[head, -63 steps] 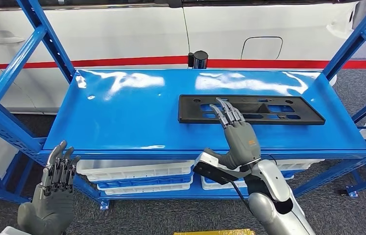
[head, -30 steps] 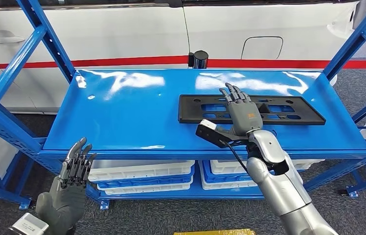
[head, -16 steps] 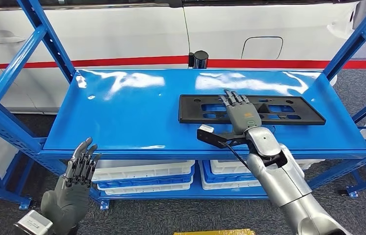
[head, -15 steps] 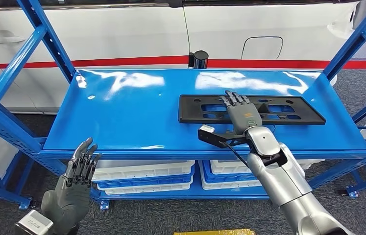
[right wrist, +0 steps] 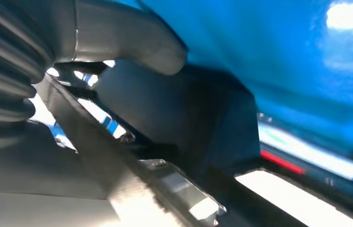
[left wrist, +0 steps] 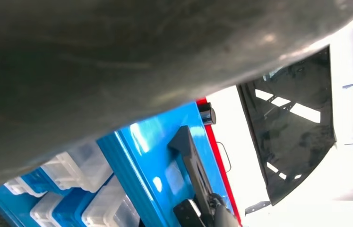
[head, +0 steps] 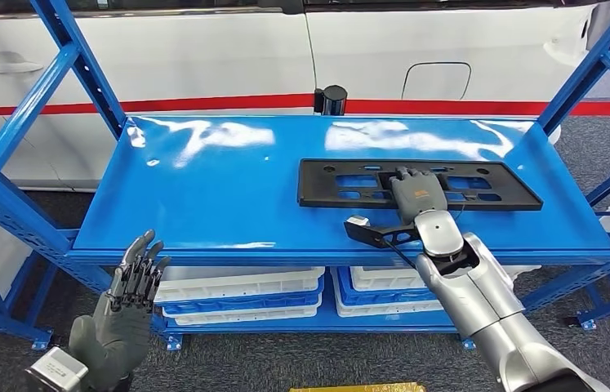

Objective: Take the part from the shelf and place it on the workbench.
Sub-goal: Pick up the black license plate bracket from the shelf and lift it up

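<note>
A flat black part [head: 481, 184] with several slots lies on the blue shelf [head: 203, 188], right of its middle. My right hand [head: 416, 192] rests on the part's middle, its fingers curled down over it, and the part still lies flat. In the right wrist view the grey thumb [right wrist: 132, 45] sits against the edge of the dark part [right wrist: 188, 123]. My left hand [head: 126, 306] hangs below the shelf's front left edge, holding nothing, fingers apart and pointing up. The left wrist view sees the part [left wrist: 191, 156] edge-on along the shelf.
Slanted blue uprights [head: 73, 61] frame both ends of the shelf. White bins [head: 236, 290] fill the tier below. A black cylinder [head: 333, 98] stands at the shelf's back edge, with a white car [head: 203, 49] behind. A yellow object [head: 358, 388] lies on the floor.
My right hand slid forward over the part, then moved slightly right and curled its outstretched fingers down onto it. My left hand rose and drifted right, fingers still spread.
</note>
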